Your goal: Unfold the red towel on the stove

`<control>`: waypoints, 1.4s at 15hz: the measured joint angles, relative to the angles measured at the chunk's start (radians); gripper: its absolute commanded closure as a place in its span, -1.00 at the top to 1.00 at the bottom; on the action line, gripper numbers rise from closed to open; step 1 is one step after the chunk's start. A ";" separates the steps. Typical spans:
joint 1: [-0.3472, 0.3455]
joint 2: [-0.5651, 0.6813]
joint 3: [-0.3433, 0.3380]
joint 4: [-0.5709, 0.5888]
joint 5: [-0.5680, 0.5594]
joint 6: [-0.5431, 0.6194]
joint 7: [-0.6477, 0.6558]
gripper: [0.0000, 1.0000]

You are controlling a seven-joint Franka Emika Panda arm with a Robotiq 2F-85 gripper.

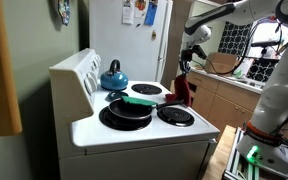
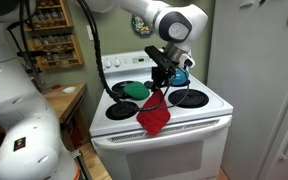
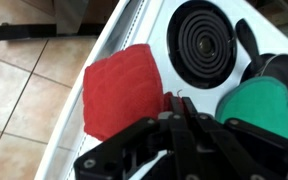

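The red towel (image 2: 154, 116) hangs in the air over the front of the white stove (image 2: 200, 116), pinched by one corner in my gripper (image 2: 162, 82). My gripper (image 1: 187, 64) is shut on the towel (image 1: 184, 92), which dangles beside the stove (image 1: 144, 136) at its front edge. In the wrist view the towel (image 3: 119, 90) droops below the closed fingertips (image 3: 170, 112), its lower part still doubled over. The coil burner (image 3: 204, 40) lies beyond it.
A black pan (image 1: 124, 112) holding a green pot holder (image 1: 141, 100) sits on a burner, also seen as the green pot holder (image 3: 264, 105) in the wrist view. A blue kettle (image 1: 114, 76) stands at the back. A white refrigerator (image 1: 134, 40) and a counter (image 1: 234, 76) flank the stove.
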 measured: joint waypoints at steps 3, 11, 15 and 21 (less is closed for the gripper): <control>0.013 0.008 0.018 -0.004 -0.097 0.166 0.017 -0.97; 0.043 0.046 0.061 -0.052 -0.356 0.681 0.136 -0.97; 0.051 0.082 0.070 -0.081 -0.404 0.895 0.222 -0.97; 0.083 0.121 0.085 -0.086 -0.367 1.002 0.242 -0.97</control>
